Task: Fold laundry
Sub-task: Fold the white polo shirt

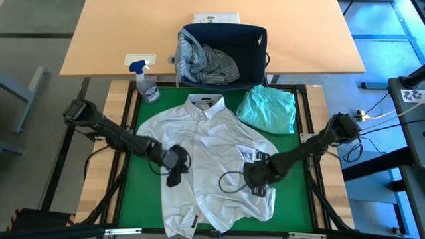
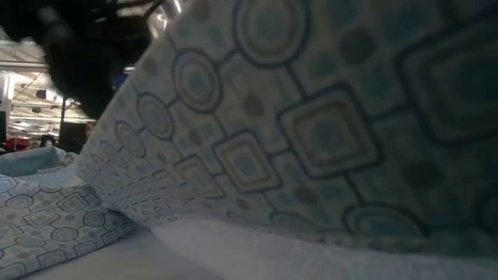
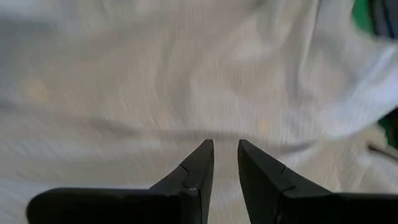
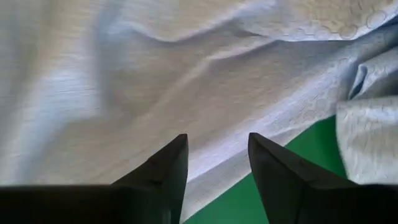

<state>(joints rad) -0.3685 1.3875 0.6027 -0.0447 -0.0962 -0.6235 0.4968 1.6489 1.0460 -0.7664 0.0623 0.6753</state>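
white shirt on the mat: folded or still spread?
Mostly spread, not folded. The white shirt lies open across the green mat, collar at the far end; its cloth is rumpled and partly turned over.

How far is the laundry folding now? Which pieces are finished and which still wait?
Done: the mint-teal garment lies folded at the mat's far right. In hand: the white patterned shirt is spread on the green mat, partly folded; the left hand and right hand are both over it, the right one open. Left: the striped shirt sits crumpled in the basket.

Three garments (image 1: 206, 153), one basket (image 1: 255, 40), one spray bottle (image 1: 146, 83), two hands (image 1: 176, 166).
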